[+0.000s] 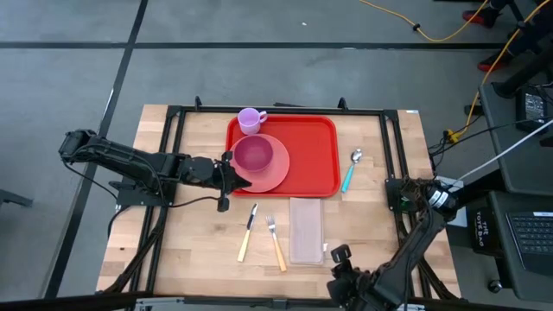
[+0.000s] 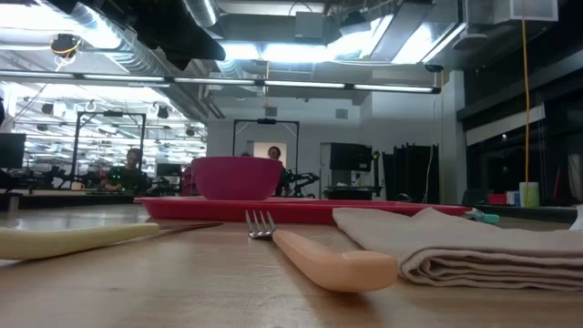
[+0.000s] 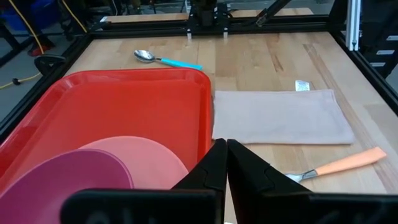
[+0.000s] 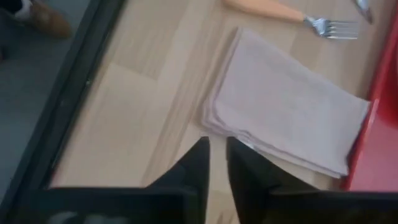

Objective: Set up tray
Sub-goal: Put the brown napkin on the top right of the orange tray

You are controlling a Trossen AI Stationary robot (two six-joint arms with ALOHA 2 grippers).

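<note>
The red tray (image 1: 311,155) lies flat at the table's middle. On its left half a pink plate (image 1: 278,175) carries a magenta bowl (image 1: 253,154), and a lilac cup (image 1: 251,120) stands at its far left corner. My left gripper (image 1: 232,175) is shut at the tray's left near corner, its fingertips (image 3: 225,146) beside the near rim (image 3: 208,130). My right gripper (image 1: 341,257) hovers by the table's near edge. It is open by a narrow gap (image 4: 217,144) beside the folded napkin (image 4: 286,112) and touches nothing. My left gripper reaches level from the table's left, with its shut fingers close to the tray's near rim (image 3: 209,143) by the left near corner. I cannot tell whether they touch the rim or the plate's edge (image 3: 177,163).
The pale napkin (image 1: 306,229) lies flat just near of the tray. A fork (image 1: 275,242) and a knife (image 1: 247,233) lie left of it. A spoon with a teal handle (image 1: 352,168) lies right of the tray. A black frame (image 1: 393,155) borders the tabletop.
</note>
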